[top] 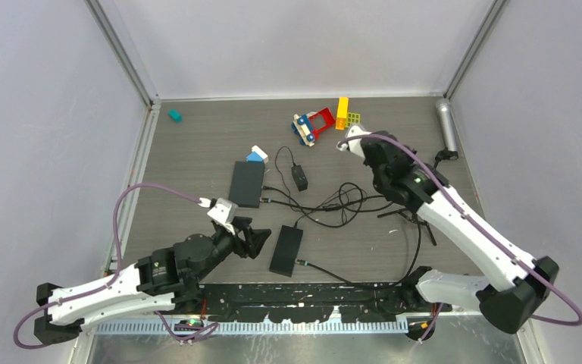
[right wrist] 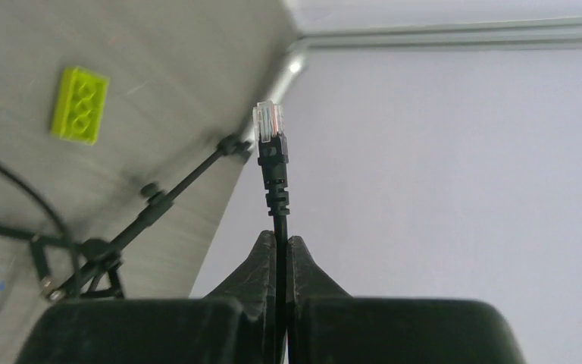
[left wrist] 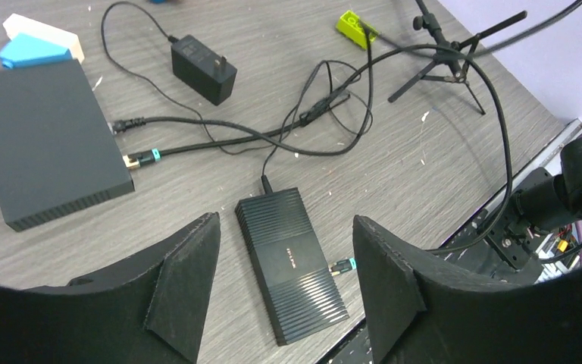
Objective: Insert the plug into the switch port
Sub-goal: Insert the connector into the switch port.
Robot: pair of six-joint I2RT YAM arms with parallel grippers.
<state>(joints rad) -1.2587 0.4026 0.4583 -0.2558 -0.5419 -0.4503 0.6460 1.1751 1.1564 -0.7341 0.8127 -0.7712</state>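
Note:
The switch [top: 286,250] is a small black ridged box lying at the front middle of the table. In the left wrist view [left wrist: 292,262] a teal-collared plug [left wrist: 341,265] sits in its right side. My left gripper [top: 254,239] is open and empty, just left of the switch, with its jaws framing it in its own view [left wrist: 284,224]. My right gripper [right wrist: 280,239] is shut on a black cable just below a clear-tipped network plug [right wrist: 269,125], held in the air and pointing towards the back right wall. In the top view the right gripper [top: 379,161] is over the back right of the table.
A larger black box [top: 247,183] with two cables plugged in lies left of centre. A power adapter [top: 299,178], a cable tangle [top: 341,201] and a small black tripod [top: 417,216] lie to the right of it. Toy bricks [top: 320,123], a silver cylinder [top: 446,125] and a teal block [top: 174,115] lie at the back.

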